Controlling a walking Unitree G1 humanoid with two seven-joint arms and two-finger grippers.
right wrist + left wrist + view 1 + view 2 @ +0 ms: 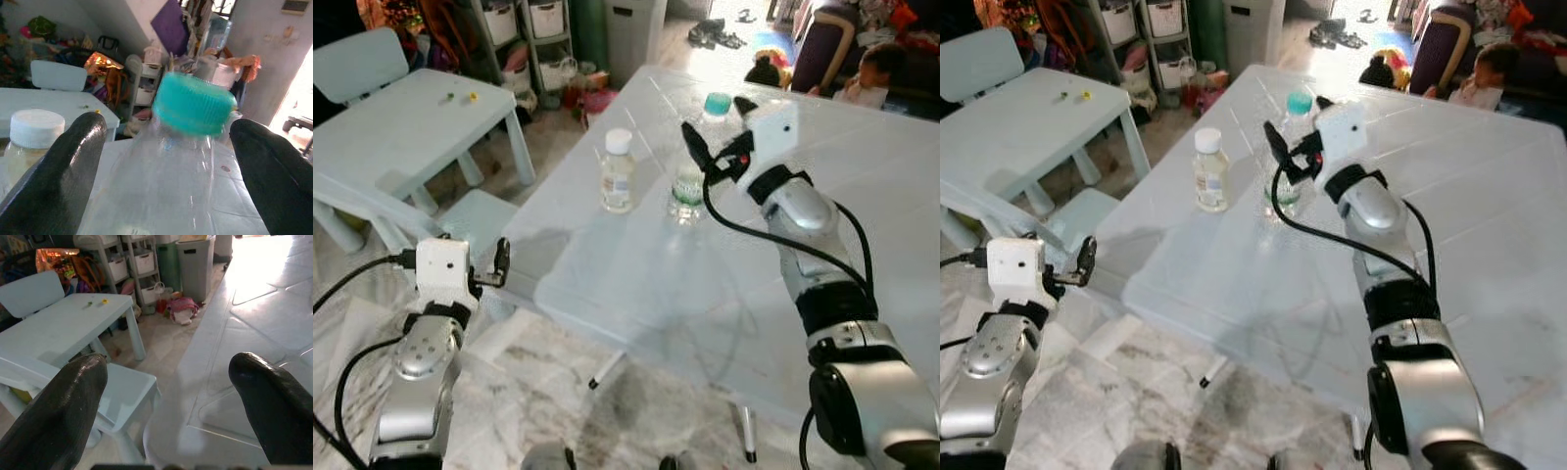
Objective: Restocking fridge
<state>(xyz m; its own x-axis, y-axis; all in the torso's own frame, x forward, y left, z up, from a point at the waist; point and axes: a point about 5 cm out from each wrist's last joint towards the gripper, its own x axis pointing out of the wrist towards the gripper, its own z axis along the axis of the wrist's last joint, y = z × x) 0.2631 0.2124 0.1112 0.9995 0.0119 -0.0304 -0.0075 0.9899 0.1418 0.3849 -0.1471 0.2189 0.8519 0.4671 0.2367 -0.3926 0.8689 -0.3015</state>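
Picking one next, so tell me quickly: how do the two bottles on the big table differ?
The white-capped bottle is shorter, holds pale yellowish liquid and stands free. The teal-capped bottle is taller, clear, and sits between the open fingers of the right gripper, not yet clamped. Both stand upright, capped, side by side on the pale table.

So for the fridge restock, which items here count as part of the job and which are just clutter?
Part of the job:
- clear bottle with teal cap, between the fingers of the open right pincer
- white-capped bottle, standing beside it on the big white table

Lying about:
- small table with tiny bits on top
- storage drawers
- grey bin
- left pincer, idle and open by the table edge
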